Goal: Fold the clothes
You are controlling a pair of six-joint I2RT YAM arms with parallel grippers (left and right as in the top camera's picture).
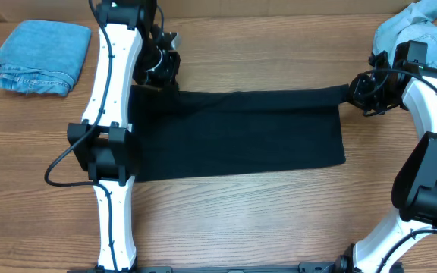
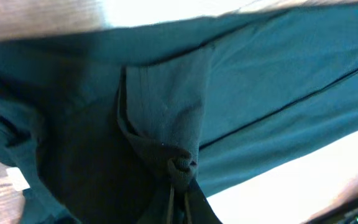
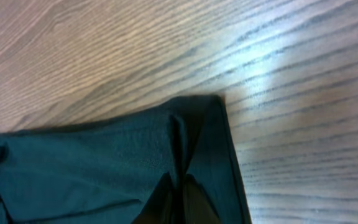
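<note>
Wood-grain tabletop [image 1: 241, 220] runs under everything we see. Across its middle lies the black T-shirt [image 1: 241, 136], folded into a long flat band that reaches from one arm to the other. Its far edge is drawn taut between the two grippers, while the near edge lies flat on the wood. We find the left gripper [image 1: 161, 72] at the band's far left corner, jaws closed on a bunched pinch of black cloth. The left wrist view shows the fabric gathered into a knot at the fingertips, with a small white tag [image 2: 17, 179] off to one side. The right gripper [image 1: 355, 91] is clamped tight on the far right corner, where the cloth draws out to a point. Well apart, a folded denim piece [image 1: 40, 57] sits at the table's far left, and a light-blue heap [image 1: 412, 23] lies behind the right arm.
</note>
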